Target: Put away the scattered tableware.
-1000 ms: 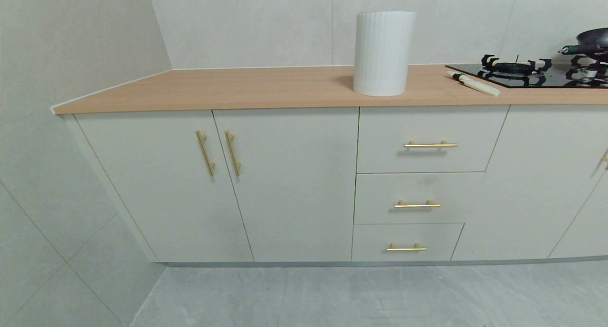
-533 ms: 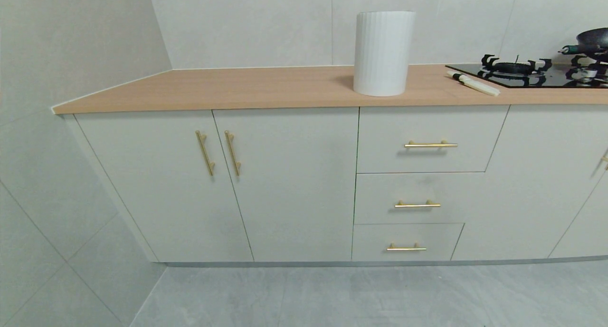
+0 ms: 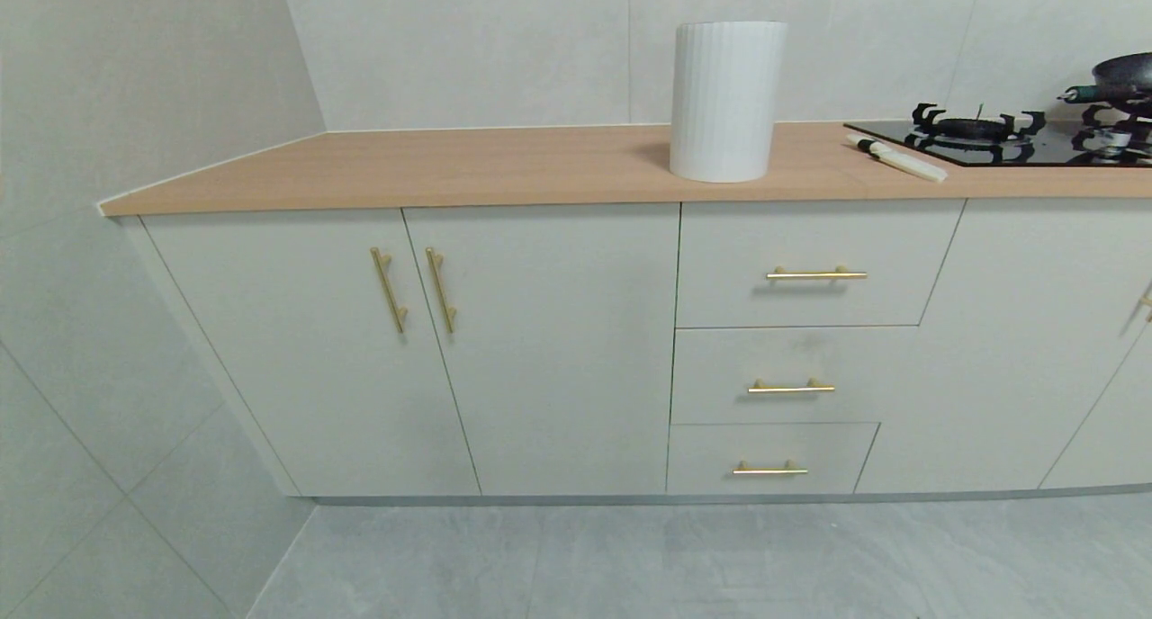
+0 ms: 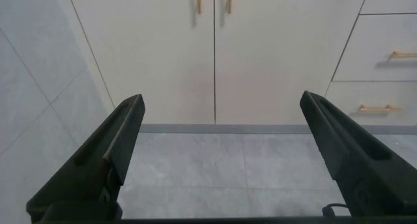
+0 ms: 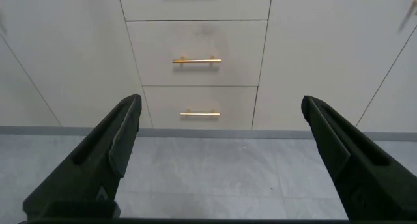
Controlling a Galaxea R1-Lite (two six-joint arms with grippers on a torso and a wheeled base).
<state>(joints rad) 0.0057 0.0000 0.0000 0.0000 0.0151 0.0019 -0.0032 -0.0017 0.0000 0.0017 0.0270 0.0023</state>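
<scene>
A tall white ribbed canister [image 3: 727,102] is standing upright on the wooden countertop [image 3: 450,165]; what it is holding cannot be seen. A cream utensil [image 3: 895,158] is lying flat on the countertop near the canister, its dark end at the edge of the black hob [image 3: 1008,147]. The left gripper [image 4: 221,103] is gaping wide, facing the cupboard doors [image 4: 215,48]. The right gripper [image 5: 221,101] is gaping wide, facing the shut drawers [image 5: 197,51]. The utensil is lying well above both grippers, apart from them.
</scene>
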